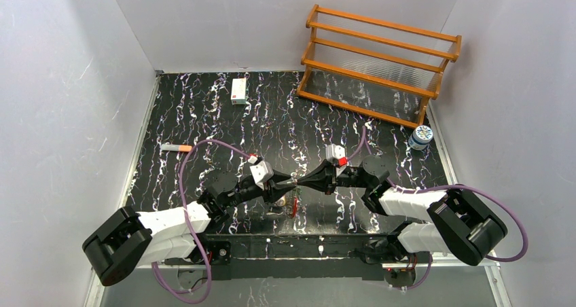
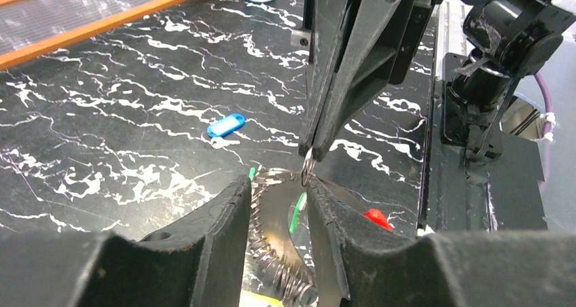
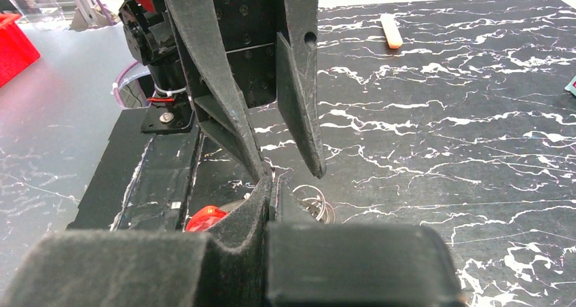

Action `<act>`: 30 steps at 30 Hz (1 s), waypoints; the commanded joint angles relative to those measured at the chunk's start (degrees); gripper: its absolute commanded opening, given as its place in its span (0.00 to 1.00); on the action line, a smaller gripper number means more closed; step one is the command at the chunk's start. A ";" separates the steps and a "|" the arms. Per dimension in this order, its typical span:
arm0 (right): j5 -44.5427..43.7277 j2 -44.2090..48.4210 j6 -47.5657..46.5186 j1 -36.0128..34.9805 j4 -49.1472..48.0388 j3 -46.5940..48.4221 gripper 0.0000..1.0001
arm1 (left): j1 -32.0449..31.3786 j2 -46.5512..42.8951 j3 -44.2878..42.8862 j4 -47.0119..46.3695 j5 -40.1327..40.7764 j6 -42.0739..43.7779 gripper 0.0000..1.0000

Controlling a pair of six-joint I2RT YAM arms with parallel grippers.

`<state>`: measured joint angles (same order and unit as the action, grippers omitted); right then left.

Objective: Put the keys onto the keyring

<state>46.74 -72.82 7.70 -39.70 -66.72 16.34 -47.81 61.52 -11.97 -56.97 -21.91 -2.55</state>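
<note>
My right gripper (image 1: 301, 182) is shut on a small metal ring (image 2: 307, 166) well above the table. A green tag (image 2: 297, 212) seems to hang edge-on below this ring. My left gripper (image 1: 290, 184) faces it tip to tip. It is open, with its fingers (image 2: 224, 212) on either side of the keyring (image 2: 282, 253), a metal loop with coiled wire and a red segment (image 2: 377, 219). The small ring touches the left gripper's right fingertip. The blue key (image 2: 225, 125) lies flat on the table beyond. In the right wrist view the red segment (image 3: 204, 219) and loose rings (image 3: 314, 202) show beside the shut right gripper (image 3: 270, 185).
A white box (image 1: 238, 90) lies at the back of the table and an orange-tipped marker (image 1: 176, 147) at the left. A wooden rack (image 1: 380, 62) stands at the back right, with a small bottle (image 1: 420, 138) beside it. Grey walls enclose the table.
</note>
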 commanded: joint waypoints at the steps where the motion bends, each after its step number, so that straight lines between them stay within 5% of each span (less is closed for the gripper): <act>1: 0.54 0.31 0.51 0.24 -6.12 -0.17 0.01 | -0.21 -0.96 0.87 -0.60 -0.22 0.77 0.34; 30: 1.89 -0.73 1.34 0.27 -6.44 0.01 0.01 | -0.19 0.01 -1.56 -3.40 -3.77 -0.44 0.21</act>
<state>47.81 -73.56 8.91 -39.70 -68.82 16.05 -47.81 61.32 -11.75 -57.32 -24.51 -2.81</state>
